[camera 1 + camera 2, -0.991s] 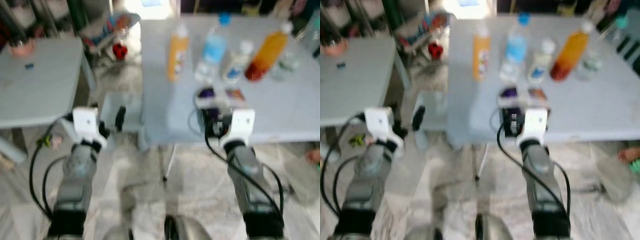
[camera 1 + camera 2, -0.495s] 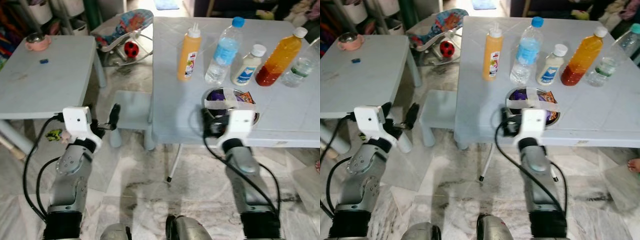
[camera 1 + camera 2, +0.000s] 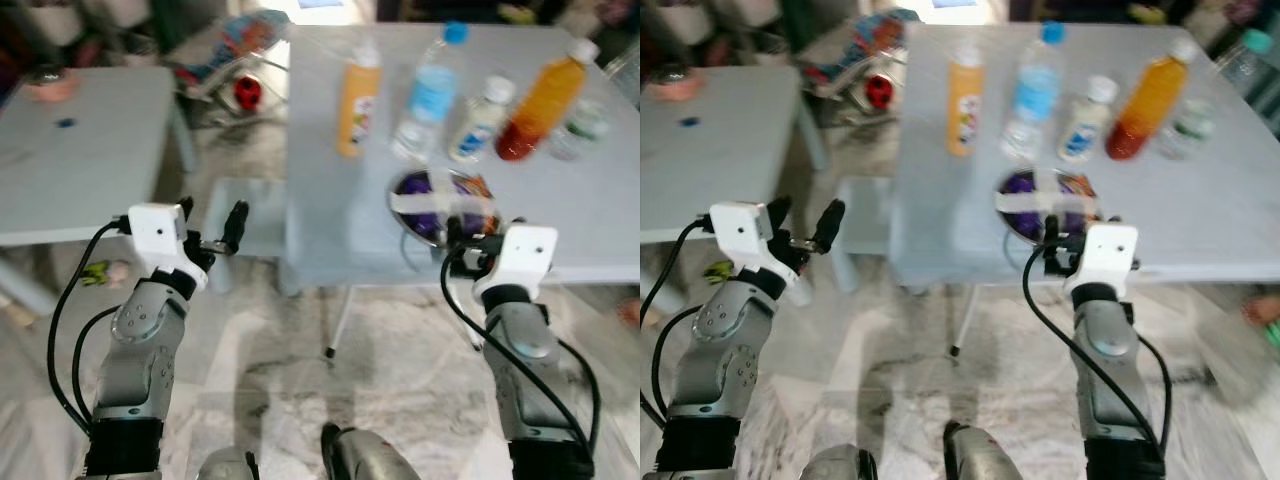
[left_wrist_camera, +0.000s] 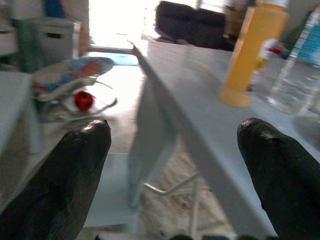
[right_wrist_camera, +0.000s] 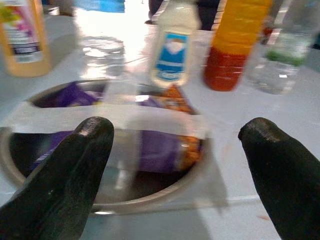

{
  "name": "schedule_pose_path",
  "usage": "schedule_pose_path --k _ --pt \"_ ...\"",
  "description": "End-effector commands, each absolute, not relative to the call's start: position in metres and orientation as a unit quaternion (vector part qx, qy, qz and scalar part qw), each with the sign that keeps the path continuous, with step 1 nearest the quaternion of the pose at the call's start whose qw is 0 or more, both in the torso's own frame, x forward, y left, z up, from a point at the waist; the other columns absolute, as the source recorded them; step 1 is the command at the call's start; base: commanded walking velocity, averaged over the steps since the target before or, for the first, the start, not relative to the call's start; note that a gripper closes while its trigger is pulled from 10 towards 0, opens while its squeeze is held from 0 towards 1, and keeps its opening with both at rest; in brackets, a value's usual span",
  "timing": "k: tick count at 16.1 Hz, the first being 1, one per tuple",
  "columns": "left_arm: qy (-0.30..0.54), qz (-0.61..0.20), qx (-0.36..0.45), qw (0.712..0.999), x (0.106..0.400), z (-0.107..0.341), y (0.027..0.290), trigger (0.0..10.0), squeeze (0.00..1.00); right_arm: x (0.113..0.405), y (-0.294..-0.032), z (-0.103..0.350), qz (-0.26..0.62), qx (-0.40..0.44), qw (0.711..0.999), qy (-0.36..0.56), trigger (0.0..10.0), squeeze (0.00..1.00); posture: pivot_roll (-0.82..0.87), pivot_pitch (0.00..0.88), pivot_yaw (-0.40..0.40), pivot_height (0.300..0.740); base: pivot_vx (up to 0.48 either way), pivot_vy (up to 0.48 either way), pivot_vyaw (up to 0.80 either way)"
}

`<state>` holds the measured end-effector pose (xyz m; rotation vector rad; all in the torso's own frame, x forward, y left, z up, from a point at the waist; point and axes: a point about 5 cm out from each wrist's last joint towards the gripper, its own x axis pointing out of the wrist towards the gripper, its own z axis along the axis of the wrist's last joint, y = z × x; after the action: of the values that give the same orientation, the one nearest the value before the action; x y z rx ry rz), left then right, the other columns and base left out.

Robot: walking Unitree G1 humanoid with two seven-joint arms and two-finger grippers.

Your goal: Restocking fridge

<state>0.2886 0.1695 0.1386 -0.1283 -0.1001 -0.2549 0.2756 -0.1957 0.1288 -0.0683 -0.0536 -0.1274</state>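
Observation:
Several bottles stand on the grey table (image 3: 600, 215): an orange squeeze bottle (image 3: 356, 105), a water bottle (image 3: 428, 95), a small white bottle (image 3: 475, 118), an orange juice bottle (image 3: 540, 100) and a clear bottle (image 3: 578, 125). In front of them sits a metal bowl (image 5: 150, 202) with purple packets (image 5: 155, 155) inside and a strip of tape (image 5: 115, 117) across it. My right gripper (image 3: 470, 238) is open at the bowl's near right rim, its fingers (image 5: 85, 165) wide apart. My left gripper (image 3: 212, 215) is open in the air left of the table.
A second grey table (image 3: 80, 150) stands at the left with a pink bowl (image 3: 48, 85) on it. A low stool (image 3: 245, 205) sits between the tables. Behind it lies a baby bouncer with a red ball (image 3: 247, 92). Marble floor lies below my arms.
The view has shifted and blurred. My right gripper has moved right along the table's front edge, from before the bowl's middle to its right rim. The left arm holds its pose.

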Motion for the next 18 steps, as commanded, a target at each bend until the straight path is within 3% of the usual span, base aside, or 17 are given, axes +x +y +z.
schedule_pose_path --k 1,3,14,18 --pt "-0.055 -0.13 -0.058 0.988 0.289 0.141 0.168 10.0 0.0 0.274 -0.198 0.131 -0.07 -0.035 0.997 -0.028 10.0 0.0 -0.07 0.091 -0.027 0.74 0.0 0.0 -0.8" --pt "-0.055 -0.127 -0.059 0.989 0.29 0.141 0.168 10.0 0.0 0.276 -0.196 0.131 -0.062 -0.032 0.997 -0.028 10.0 0.0 -0.07 0.089 -0.032 0.74 0.0 0.0 -0.8" --pt "-0.073 -0.126 -0.051 0.988 0.29 0.143 0.166 10.0 0.0 0.276 -0.199 0.122 -0.075 0.019 0.997 0.004 10.0 0.0 -0.07 0.09 -0.037 0.74 0.0 0.0 0.0" --pt "-0.064 -0.221 -0.044 0.972 0.283 0.145 0.151 10.0 0.0 0.272 -0.202 0.116 -0.075 0.05 0.996 0.025 10.0 0.0 -0.07 0.089 -0.038 0.74 0.0 0.0 0.0"
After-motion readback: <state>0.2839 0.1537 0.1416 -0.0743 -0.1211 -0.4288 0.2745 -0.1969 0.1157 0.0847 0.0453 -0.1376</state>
